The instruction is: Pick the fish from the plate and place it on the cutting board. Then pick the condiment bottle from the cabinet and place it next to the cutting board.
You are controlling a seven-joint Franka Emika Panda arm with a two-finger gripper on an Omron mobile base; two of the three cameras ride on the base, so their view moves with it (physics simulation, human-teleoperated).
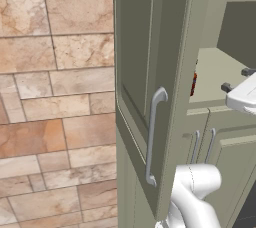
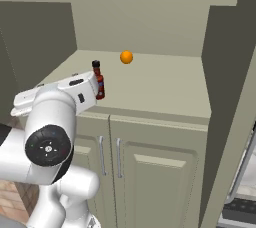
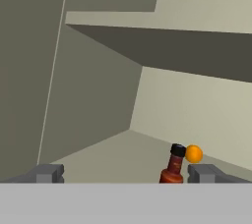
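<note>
Now the end effector is spread wide and holding nothing, level with the cabinet shelf. Upright on that shelf, the condiment bottle stands ahead, nearer the right finger, an orange ball just behind.

Matt painted cabinet, glossy bottle, rough-looking stone wall

The cabinet has a smooth, matt sage-green finish that looks like painted wood, and its long door carries a curved bar handle of silvery brushed metal. The condiment bottle is dark red with some shine, like glass or plastic, and its cap is matt black. The orange ball looks smooth and even. The wall tiles look like veined tan stone, a little rough. The 2 fingertips are dull grey, matt.
</note>
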